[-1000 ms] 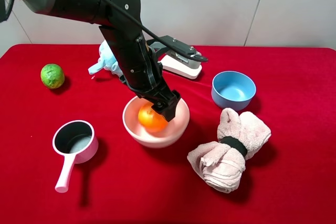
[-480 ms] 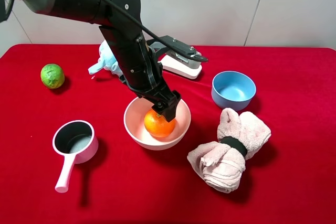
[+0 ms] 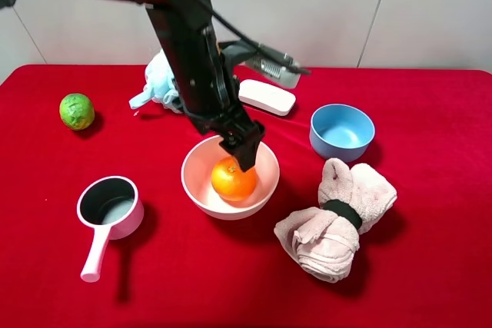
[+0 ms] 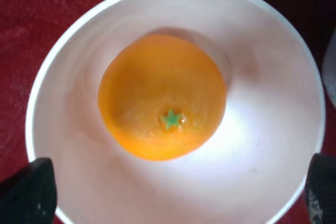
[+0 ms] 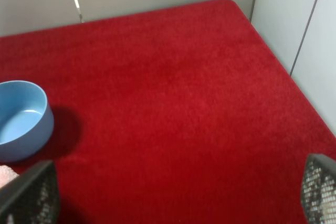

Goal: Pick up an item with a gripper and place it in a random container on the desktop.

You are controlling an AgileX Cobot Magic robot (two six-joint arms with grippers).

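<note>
The orange (image 3: 233, 180) lies loose in the middle of the pale pink bowl (image 3: 194, 187) on the red desktop (image 3: 430, 282). My left gripper (image 3: 244, 153) hangs just above the orange, open and empty. In the left wrist view the orange (image 4: 161, 96) shows its green stem star, inside the bowl (image 4: 273, 103), and the gripper (image 4: 173, 192) has its two black fingertips (image 4: 29, 192) wide apart at the frame's corners. My right gripper (image 5: 178, 203) is open over bare red cloth and does not show in the exterior view.
A green lime (image 3: 77, 110) lies far left. A pink saucepan (image 3: 110, 209) is left of the bowl. A blue bowl (image 3: 341, 131) and a rolled pink towel (image 3: 336, 219) are to the right. A white device (image 3: 265, 96) and a light blue toy (image 3: 157, 82) sit behind.
The orange went from the bowl's left side to its middle and came free. My left gripper has since lifted up and away from it.
</note>
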